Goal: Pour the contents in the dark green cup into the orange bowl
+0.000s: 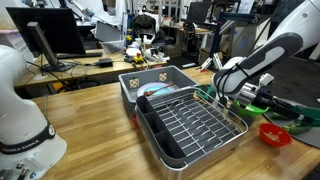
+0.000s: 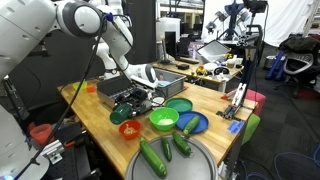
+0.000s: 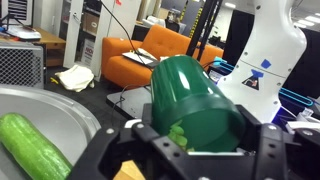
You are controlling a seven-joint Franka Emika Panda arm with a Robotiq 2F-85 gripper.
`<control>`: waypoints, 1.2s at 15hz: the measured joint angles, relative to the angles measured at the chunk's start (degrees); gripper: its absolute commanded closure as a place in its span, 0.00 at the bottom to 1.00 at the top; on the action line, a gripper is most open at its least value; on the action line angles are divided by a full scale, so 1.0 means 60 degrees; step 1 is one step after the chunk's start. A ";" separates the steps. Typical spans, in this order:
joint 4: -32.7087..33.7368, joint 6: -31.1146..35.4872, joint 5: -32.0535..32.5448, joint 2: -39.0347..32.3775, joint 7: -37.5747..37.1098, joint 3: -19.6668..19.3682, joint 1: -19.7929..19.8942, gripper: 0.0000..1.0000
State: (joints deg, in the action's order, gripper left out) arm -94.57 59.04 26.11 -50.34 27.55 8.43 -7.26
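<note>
My gripper [image 3: 195, 152] is shut on the dark green cup [image 3: 195, 95]. In the wrist view the cup is tipped over, its mouth faces the camera, and light green pieces [image 3: 178, 135] lie at its rim. In both exterior views the gripper [image 1: 230, 88] [image 2: 137, 98] hangs low over the table beside the dish rack. The orange bowl [image 2: 130, 129] [image 1: 275, 134] stands on the table a short way from the gripper, in front of it. The cup itself is plain to see in the second exterior view.
A wire dish rack [image 1: 195, 125] and a grey bin [image 1: 150, 80] stand by the gripper. A bright green bowl [image 2: 164, 120] and a blue dish [image 2: 193, 124] sit beside the orange bowl. Cucumbers [image 2: 154, 157] [image 3: 30, 145] lie on a round metal tray [image 2: 200, 165].
</note>
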 measured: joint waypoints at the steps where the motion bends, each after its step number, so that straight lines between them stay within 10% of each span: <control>1: 0.0036 -0.0071 0.0051 -0.0041 0.0000 0.0010 0.0000 0.47; 18: 0.0314 -0.0392 0.0150 -0.0198 0.0000 0.0074 -0.0001 0.47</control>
State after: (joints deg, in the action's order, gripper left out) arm -92.69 56.69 27.01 -51.53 27.55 8.87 -7.27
